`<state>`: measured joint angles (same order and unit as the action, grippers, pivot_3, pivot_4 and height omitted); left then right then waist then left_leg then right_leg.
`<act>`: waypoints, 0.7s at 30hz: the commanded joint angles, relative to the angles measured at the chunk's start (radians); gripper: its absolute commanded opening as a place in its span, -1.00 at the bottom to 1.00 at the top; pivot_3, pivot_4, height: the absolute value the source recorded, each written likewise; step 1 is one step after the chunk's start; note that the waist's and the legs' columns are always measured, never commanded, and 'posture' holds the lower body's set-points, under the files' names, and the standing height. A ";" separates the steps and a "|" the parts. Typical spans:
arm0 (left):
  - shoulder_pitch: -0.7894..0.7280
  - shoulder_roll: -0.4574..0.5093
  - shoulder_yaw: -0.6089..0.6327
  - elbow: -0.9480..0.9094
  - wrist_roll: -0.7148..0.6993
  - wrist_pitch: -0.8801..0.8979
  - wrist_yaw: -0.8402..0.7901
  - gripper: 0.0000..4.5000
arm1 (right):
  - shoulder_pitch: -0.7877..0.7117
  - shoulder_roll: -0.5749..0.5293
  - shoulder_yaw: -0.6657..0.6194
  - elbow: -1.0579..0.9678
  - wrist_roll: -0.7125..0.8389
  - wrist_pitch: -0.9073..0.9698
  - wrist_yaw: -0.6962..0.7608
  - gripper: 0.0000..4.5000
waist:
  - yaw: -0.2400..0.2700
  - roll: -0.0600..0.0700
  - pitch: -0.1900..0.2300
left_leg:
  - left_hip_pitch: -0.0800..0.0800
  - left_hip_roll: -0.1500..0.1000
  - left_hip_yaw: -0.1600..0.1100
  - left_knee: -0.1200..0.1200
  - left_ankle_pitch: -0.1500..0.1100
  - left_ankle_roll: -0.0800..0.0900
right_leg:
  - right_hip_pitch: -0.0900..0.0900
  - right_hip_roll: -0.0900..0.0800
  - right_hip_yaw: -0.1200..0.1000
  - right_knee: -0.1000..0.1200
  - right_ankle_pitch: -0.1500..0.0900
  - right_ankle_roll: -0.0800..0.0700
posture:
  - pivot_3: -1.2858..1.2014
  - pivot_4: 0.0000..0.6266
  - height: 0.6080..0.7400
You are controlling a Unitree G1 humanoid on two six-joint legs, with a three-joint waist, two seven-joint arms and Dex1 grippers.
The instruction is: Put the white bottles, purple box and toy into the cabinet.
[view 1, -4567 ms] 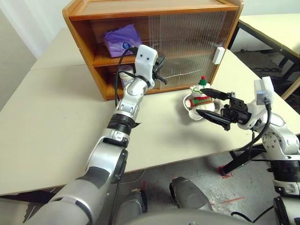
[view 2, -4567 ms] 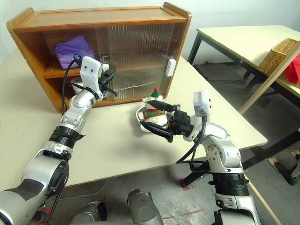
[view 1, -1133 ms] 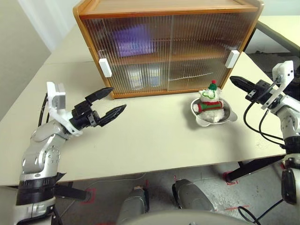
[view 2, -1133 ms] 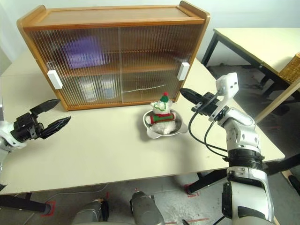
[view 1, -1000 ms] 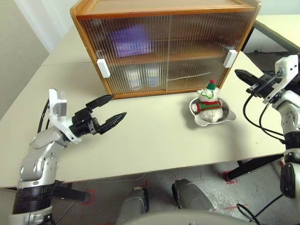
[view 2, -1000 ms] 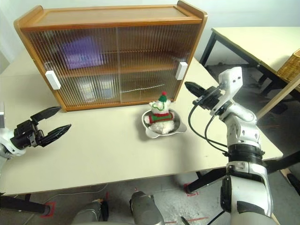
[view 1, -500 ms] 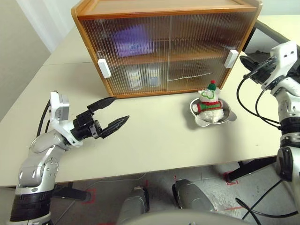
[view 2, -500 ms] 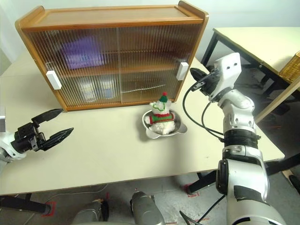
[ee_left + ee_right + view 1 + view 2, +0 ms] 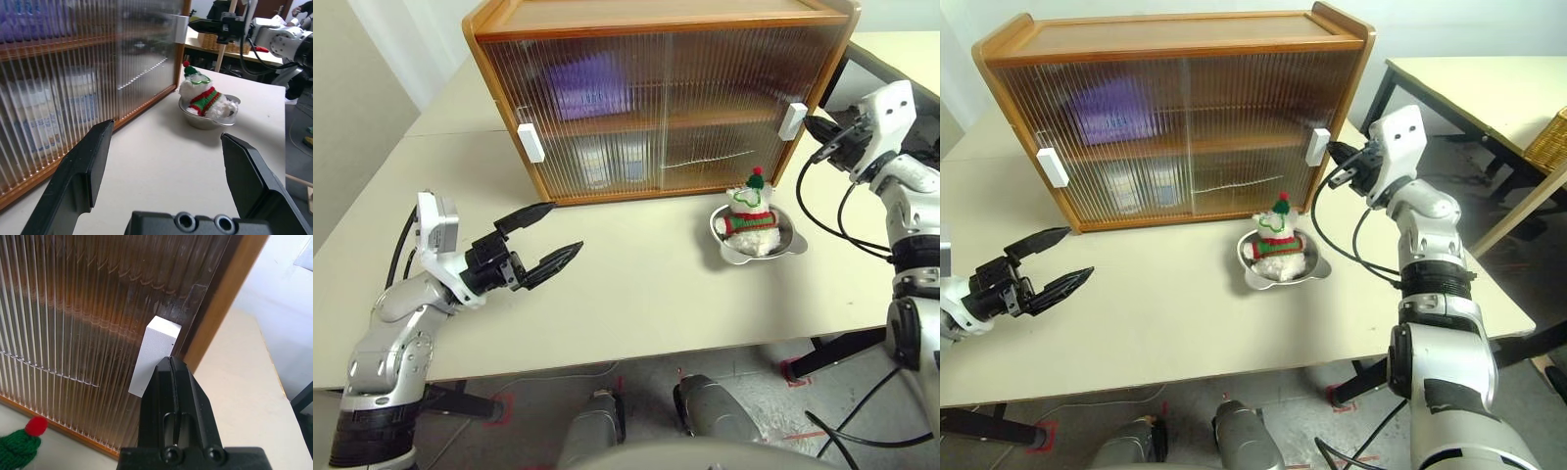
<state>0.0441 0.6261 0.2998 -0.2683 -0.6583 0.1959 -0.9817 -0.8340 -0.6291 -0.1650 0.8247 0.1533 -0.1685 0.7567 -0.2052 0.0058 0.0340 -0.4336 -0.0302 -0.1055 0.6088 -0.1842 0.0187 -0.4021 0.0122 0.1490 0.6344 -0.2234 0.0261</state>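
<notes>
White plush toy (image 9: 750, 207) is shown seated in a metal dish (image 9: 759, 239) on the table (image 9: 636, 284), outside the cabinet (image 9: 656, 93); purple box (image 9: 590, 86) and white bottles (image 9: 607, 162) are seen shelved behind closed ribbed doors. Right gripper (image 9: 1336, 152), fingers shut and empty, is placed at the right door handle (image 9: 792, 120), above the toy. Left gripper (image 9: 548, 238) is held wide open, empty, well apart.

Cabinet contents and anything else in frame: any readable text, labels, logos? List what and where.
No text reads in any view.
Purple box: round blue-and-white logo, blurred behind the ribbed door of the cabinet; no letters legible.
White bottles: pale blue print on the labels, smeared by the door; unreadable.
Toy, dish, door handles: no markings visible.
</notes>
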 commanded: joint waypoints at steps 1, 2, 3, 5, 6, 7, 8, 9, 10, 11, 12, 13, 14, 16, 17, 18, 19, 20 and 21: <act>0.007 0.002 -0.007 -0.013 0.009 0.003 0.004 1.00 | -0.020 0.004 0.019 0.016 -0.021 -0.001 -0.003 -0.99 | 0.000 0.001 0.000 | 0.000 0.000 0.000 0.000 0.000 0.000 | 0.000 0.000 0.000 0.000 0.000 0.000 | -0.12 -0.86 1.00; 0.006 0.002 -0.008 -0.012 0.009 0.003 0.005 1.00 | -0.023 0.001 0.020 0.022 -0.026 -0.005 -0.006 -0.99 | 0.000 0.001 -0.001 | 0.000 0.000 0.000 0.000 0.000 0.000 | 0.000 0.000 0.000 0.000 0.000 0.000 | -0.12 -0.85 1.00; 0.006 0.002 -0.008 -0.011 0.009 0.002 0.005 1.00 | -0.025 0.001 0.021 0.026 -0.029 -0.008 -0.008 -0.99 | 0.000 0.001 -0.001 | 0.000 0.000 0.000 0.000 0.000 0.000 | 0.000 0.000 0.000 0.000 0.000 0.000 | -0.12 -0.85 1.00; 0.006 0.002 -0.009 -0.009 0.009 0.002 0.006 1.00 | -0.028 0.003 0.021 0.033 -0.031 -0.010 -0.013 -0.99 | 0.000 0.001 -0.001 | 0.000 0.000 0.000 0.000 0.000 0.000 | 0.000 0.000 0.000 0.000 0.000 -0.001 | -0.12 -0.85 1.00; 0.006 0.002 -0.009 -0.008 0.009 0.002 0.006 1.00 | -0.029 0.004 0.023 0.036 -0.032 -0.010 -0.014 -0.99 | 0.000 0.001 -0.001 | 0.000 0.000 0.000 0.000 0.000 0.000 | 0.000 0.000 0.000 0.000 0.001 -0.001 | -0.12 -0.85 1.00; 0.006 0.002 -0.010 -0.007 0.010 0.002 0.006 1.00 | -0.031 0.005 0.026 0.039 -0.035 -0.010 -0.018 -0.99 | 0.000 0.001 -0.001 | 0.000 0.000 0.000 0.000 0.000 0.000 | 0.000 0.000 0.000 0.000 0.001 -0.001 | -0.12 -0.85 1.00; 0.006 0.001 -0.011 -0.006 0.011 0.001 0.006 1.00 | -0.032 0.005 0.030 0.042 -0.041 -0.012 -0.025 -0.99 | 0.000 0.001 -0.001 | 0.000 0.000 0.000 0.000 0.000 0.000 | 0.000 0.000 0.000 0.000 0.001 -0.001 | -0.12 -0.85 1.00; 0.006 0.001 -0.011 -0.005 0.012 0.000 0.007 1.00 | -0.032 0.004 0.034 0.045 -0.047 -0.014 -0.031 -0.99 | 0.000 0.001 -0.001 | 0.000 0.000 0.000 0.000 0.000 0.000 | 0.000 0.000 0.000 0.000 0.001 -0.001 | -0.12 -0.85 1.00; 0.006 0.000 -0.011 -0.005 0.012 0.000 0.007 1.00 | -0.033 0.004 0.036 0.049 -0.049 -0.015 -0.034 -0.99 | 0.000 0.001 -0.001 | 0.000 0.000 0.000 0.000 0.000 0.000 | 0.000 0.000 0.000 0.000 0.001 -0.001 | -0.12 -0.85 1.00; 0.006 0.000 -0.011 -0.004 0.013 -0.001 0.007 1.00 | -0.034 0.004 0.036 0.051 -0.051 -0.016 -0.035 -0.99 | 0.000 0.001 -0.001 | 0.000 0.000 0.000 0.000 0.000 0.000 | 0.000 0.000 0.000 0.000 0.001 -0.001 | -0.12 -0.85 1.00; 0.008 0.000 -0.010 -0.004 0.013 -0.002 0.007 1.00 | -0.034 0.003 0.036 0.057 -0.054 -0.018 -0.037 -0.99 | 0.001 0.001 -0.001 | 0.000 0.000 0.000 0.000 0.000 0.000 | 0.000 0.000 0.000 0.000 0.001 -0.001 | -0.12 -0.85 1.00; 0.011 -0.001 -0.010 -0.005 0.013 -0.003 0.007 1.00 | -0.035 0.003 0.035 0.063 -0.055 -0.020 -0.038 -0.99 | 0.001 0.001 -0.001 | 0.000 0.000 0.000 0.000 0.000 0.000 | 0.000 0.000 0.000 0.000 0.001 -0.001 | -0.12 -0.85 1.00; 0.013 -0.001 -0.009 -0.004 0.014 -0.004 0.006 1.00 | -0.036 0.002 0.034 0.068 -0.056 -0.022 -0.040 -0.99 | 0.002 0.001 -0.001 | 0.000 0.000 0.000 0.000 0.000 0.000 | 0.000 0.000 0.000 0.000 0.001 -0.001 | -0.11 -0.86 1.00; 0.014 -0.001 -0.007 -0.002 0.014 -0.006 0.006 1.00 | -0.038 0.001 0.034 0.074 -0.058 -0.025 -0.042 -0.99 | 0.004 0.001 -0.001 | 0.000 0.000 0.000 0.000 0.000 0.000 | 0.000 0.000 0.000 0.000 0.001 -0.001 | -0.12 -0.86 1.00; 0.014 0.000 -0.007 -0.001 0.014 -0.006 0.005 1.00 | -0.039 0.001 0.034 0.077 -0.059 -0.027 -0.044 -0.99 | 0.005 0.001 -0.001 | 0.000 0.000 0.000 0.000 0.000 0.000 | 0.000 0.000 0.000 0.000 0.001 -0.001 | -0.12 -0.86 1.00; 0.013 0.000 -0.006 0.000 0.014 -0.006 0.005 1.00 | -0.041 0.001 0.033 0.080 -0.058 -0.028 -0.044 -0.99 | 0.006 0.001 -0.001 | 0.000 0.000 0.000 0.000 0.000 0.000 | 0.000 0.000 0.000 0.000 0.001 -0.001 | -0.12 -0.86 1.00; 0.013 0.000 -0.006 0.001 0.015 -0.006 0.005 1.00 | -0.042 0.001 0.032 0.082 -0.058 -0.029 -0.044 -0.99 | 0.007 0.001 -0.001 | 0.000 0.000 0.000 0.000 0.000 0.000 | 0.000 0.000 0.000 0.000 0.001 -0.001 | -0.12 -0.86 1.00; 0.013 0.001 -0.006 0.002 0.015 -0.007 0.005 1.00 | -0.043 0.002 0.031 0.084 -0.056 -0.031 -0.041 -0.99 | 0.008 0.001 -0.001 | 0.000 0.000 0.000 0.000 0.000 0.000 | 0.000 0.000 0.000 0.000 0.001 -0.001 | -0.12 -0.86 1.00; 0.013 0.001 -0.006 0.002 0.016 -0.007 0.005 1.00 | -0.044 0.003 0.030 0.085 -0.054 -0.032 -0.039 -0.99 | 0.008 0.001 -0.001 | 0.000 0.000 0.000 0.000 0.000 0.000 | 0.000 0.000 0.000 0.000 0.001 -0.001 | -0.12 -0.86 1.00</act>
<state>0.0481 0.6253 0.2988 -0.2683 -0.6576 0.1951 -0.9746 -0.8616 -0.6297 -0.1388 0.8969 0.1038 -0.1903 0.7126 -0.1968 0.0072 0.0331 -0.4334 -0.0299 -0.1054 0.6088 -0.1839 0.0190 -0.4021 0.0125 0.1490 0.6345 -0.2226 0.0251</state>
